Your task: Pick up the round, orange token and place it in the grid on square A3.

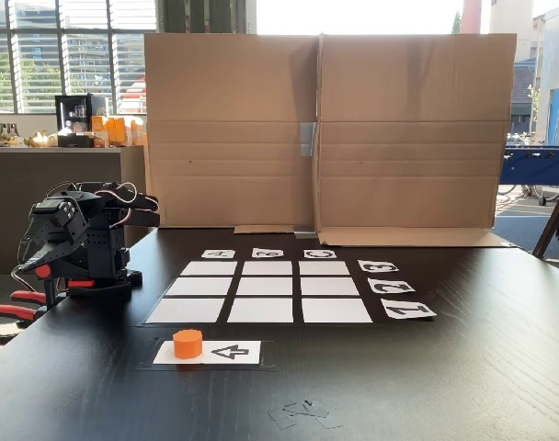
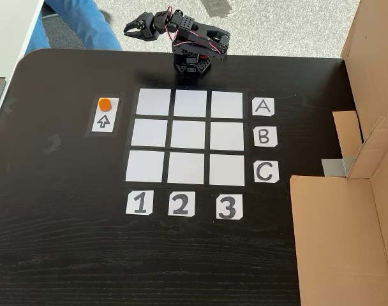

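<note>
- The small, bright orange, short plastic cylinder token (image 1: 188, 344) (image 2: 104, 103) is sitting on one end of a white paper card with a black arrow (image 1: 223, 352) (image 2: 104, 118), near the desk edge that lies closest in a fixed view, just outside the grid.
- The grid of nine white rectangles on black backing (image 1: 267, 287) (image 2: 189, 136) is lying flat in the middle of the dark wooden desk (image 1: 463, 386) (image 2: 66, 242), with white letter and number labels along two of its sides.
- Square A3 (image 1: 207, 268) (image 2: 228, 104), the corner cell nearest the A label, is lying bare, well apart from the token.
- The black arm is sitting folded at the desk edge behind the grid's A row, and its two-finger gripper (image 2: 136, 26) (image 1: 26, 252) is hanging beyond that edge with its fingers spread, grasping nothing.
- A brown cardboard screen (image 1: 325, 129) (image 2: 347, 236) is standing along the desk edge beyond the 3 column.
</note>
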You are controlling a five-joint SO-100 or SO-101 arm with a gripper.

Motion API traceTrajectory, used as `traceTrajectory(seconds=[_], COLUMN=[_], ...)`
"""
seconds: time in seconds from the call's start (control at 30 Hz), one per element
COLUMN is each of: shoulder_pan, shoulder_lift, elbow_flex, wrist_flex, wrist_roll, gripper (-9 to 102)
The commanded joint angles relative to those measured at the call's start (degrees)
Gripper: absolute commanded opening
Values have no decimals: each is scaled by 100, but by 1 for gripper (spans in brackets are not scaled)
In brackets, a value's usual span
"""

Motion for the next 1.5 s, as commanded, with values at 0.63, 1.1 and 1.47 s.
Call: traceTrajectory(seconds=[0.63,1.1,1.47], shoulder_pan=[316,44,-413], shoulder_lift=[44,-167,-3489], elbow_flex=[0,-97,-2663], wrist_flex=[-79,-185,229], wrist_roll=[9,-176,-272], gripper=[-1,0,4])
